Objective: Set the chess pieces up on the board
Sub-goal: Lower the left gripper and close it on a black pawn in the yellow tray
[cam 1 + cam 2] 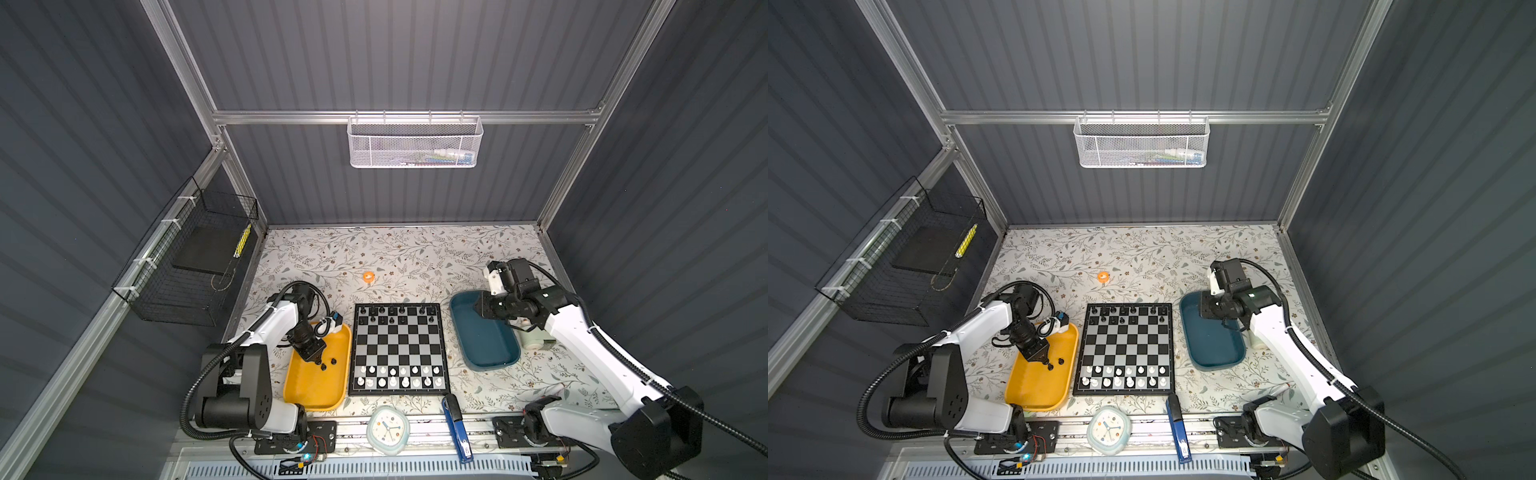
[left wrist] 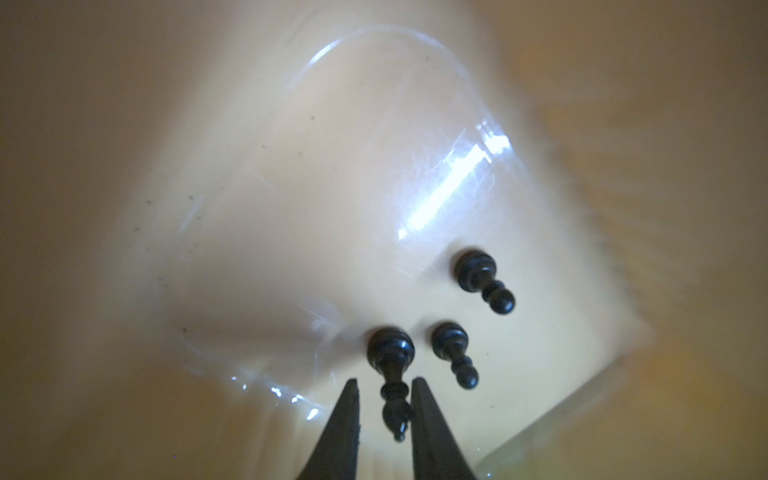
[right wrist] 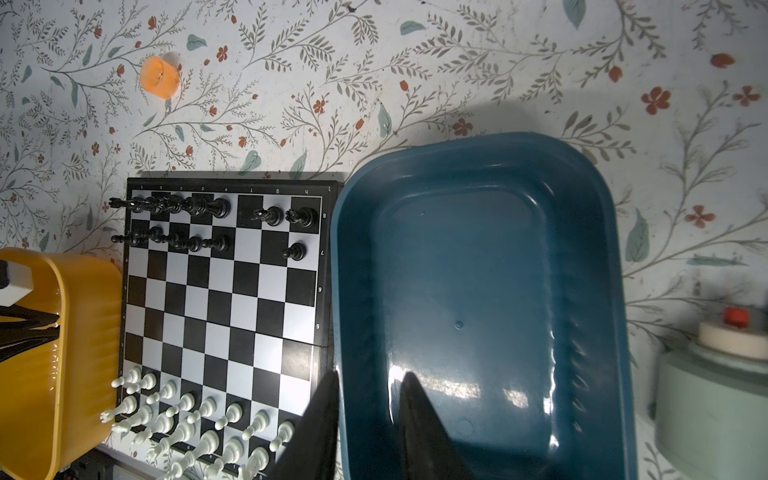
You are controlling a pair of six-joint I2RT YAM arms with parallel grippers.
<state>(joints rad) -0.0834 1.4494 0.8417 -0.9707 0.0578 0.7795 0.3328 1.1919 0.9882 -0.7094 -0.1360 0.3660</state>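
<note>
The board (image 1: 399, 349) lies mid-table. Black chess pieces (image 1: 390, 314) fill most of its two far rows, and white chess pieces (image 1: 399, 376) fill the two near rows. Three black pieces stand in the yellow tray (image 1: 316, 395): a tall one (image 2: 390, 353) and two pawns (image 2: 482, 278) (image 2: 453, 349). My left gripper (image 2: 384, 380) (image 1: 320, 362) is low in that tray. Its jaws stand narrowly apart around the tall piece's top; one finger touches it and a sliver of tray shows beside the other. My right gripper (image 3: 371, 374) (image 1: 478, 309) hangs open and holds nothing over the teal tray's (image 1: 486, 353) far board-side corner.
A small orange object (image 1: 368, 276) lies behind the board. A clock (image 1: 388, 428) and a blue stapler (image 1: 457, 432) lie at the front edge. A pale green container (image 1: 532, 338) stands right of the teal tray. Wire baskets hang on the left and back walls.
</note>
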